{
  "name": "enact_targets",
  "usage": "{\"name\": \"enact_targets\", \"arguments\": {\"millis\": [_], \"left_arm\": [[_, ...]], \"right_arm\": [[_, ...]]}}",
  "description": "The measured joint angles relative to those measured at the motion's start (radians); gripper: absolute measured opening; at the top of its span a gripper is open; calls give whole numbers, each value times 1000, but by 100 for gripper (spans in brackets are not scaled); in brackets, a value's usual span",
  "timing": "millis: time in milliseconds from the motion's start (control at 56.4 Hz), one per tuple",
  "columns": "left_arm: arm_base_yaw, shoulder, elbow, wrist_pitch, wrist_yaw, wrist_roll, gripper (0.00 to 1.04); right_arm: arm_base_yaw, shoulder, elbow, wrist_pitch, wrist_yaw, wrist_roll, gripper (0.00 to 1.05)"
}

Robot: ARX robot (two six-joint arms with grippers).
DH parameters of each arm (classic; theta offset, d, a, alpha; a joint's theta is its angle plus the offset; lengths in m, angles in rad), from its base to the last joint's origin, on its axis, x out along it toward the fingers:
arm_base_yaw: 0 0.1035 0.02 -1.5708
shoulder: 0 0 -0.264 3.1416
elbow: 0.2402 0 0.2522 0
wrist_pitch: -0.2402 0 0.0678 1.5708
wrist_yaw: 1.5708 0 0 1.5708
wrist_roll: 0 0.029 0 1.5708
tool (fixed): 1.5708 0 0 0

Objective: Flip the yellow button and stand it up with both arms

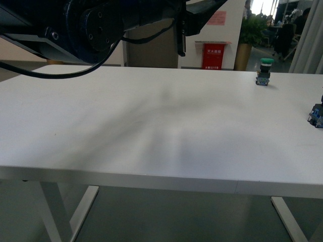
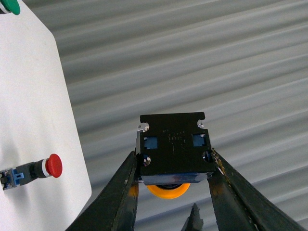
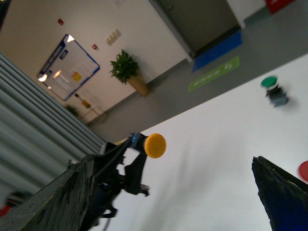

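Observation:
In the left wrist view my left gripper (image 2: 173,180) is shut on the yellow button (image 2: 172,150). Its dark square contact block faces the camera and the yellow cap (image 2: 168,190) points away from the wrist. It is held high in the air, off the table's edge. In the right wrist view the same button's yellow cap (image 3: 155,145) shows, held by the left gripper's dark fingers (image 3: 130,171). My right gripper (image 3: 175,192) is open and empty, its jaws spread wide, some way from the button. In the front view only an arm (image 1: 101,25) shows at the top; the button is out of view.
A green-capped switch (image 1: 264,71) stands at the far right of the white table (image 1: 151,131); it also shows in the right wrist view (image 3: 274,90). A red-capped switch (image 2: 33,169) stands upright near the table's edge. A blue block (image 1: 316,115) sits at the right edge.

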Motion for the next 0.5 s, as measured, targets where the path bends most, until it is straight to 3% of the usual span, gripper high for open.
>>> {"name": "enact_targets", "arguments": {"millis": [160, 496], "left_arm": [[-7, 8, 26, -35, 0, 27, 36], [-15, 53, 119, -31, 17, 26, 36]], "right_arm": [[45, 136, 10, 19, -32, 270, 98], [202, 253, 36, 127, 29, 439, 98]]}}
